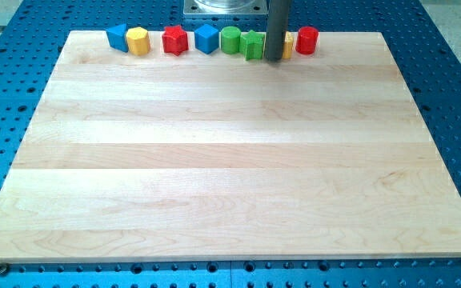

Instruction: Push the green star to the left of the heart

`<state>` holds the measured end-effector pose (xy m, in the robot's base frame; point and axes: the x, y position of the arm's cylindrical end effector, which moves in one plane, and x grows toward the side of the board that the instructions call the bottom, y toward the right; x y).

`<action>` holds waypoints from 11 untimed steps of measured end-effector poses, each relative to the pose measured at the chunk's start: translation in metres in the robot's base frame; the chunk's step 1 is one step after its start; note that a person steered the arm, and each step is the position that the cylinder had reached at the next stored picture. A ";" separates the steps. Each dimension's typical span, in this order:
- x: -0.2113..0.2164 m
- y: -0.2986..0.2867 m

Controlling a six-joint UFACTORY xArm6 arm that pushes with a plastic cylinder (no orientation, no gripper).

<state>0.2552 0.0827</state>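
Though no jaws show, my tip [274, 59] rests at the far edge of the worktop [230, 176], just right of the green star [252, 45], hiding a yellow block [289, 42].

A pale wooden tabletop [230, 160] lay on a blue perforated base [454, 96]. Along its top edge, from the view's left, stood a blue block [118, 36], a yellow block [138, 40], a red star [175, 40], a blue cube [206, 38], a green cylinder [230, 39] and, further right, a red cylinder [307, 40].

Upright dark rod, my tip [273, 59] at the view's top
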 end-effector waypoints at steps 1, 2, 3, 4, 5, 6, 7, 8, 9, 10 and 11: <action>0.004 -0.009; 0.032 -0.074; 0.047 -0.123; 0.047 -0.132; 0.033 -0.102; 0.023 -0.096; 0.012 -0.084; 0.010 -0.065; 0.008 -0.059; 0.003 -0.058; 0.002 -0.058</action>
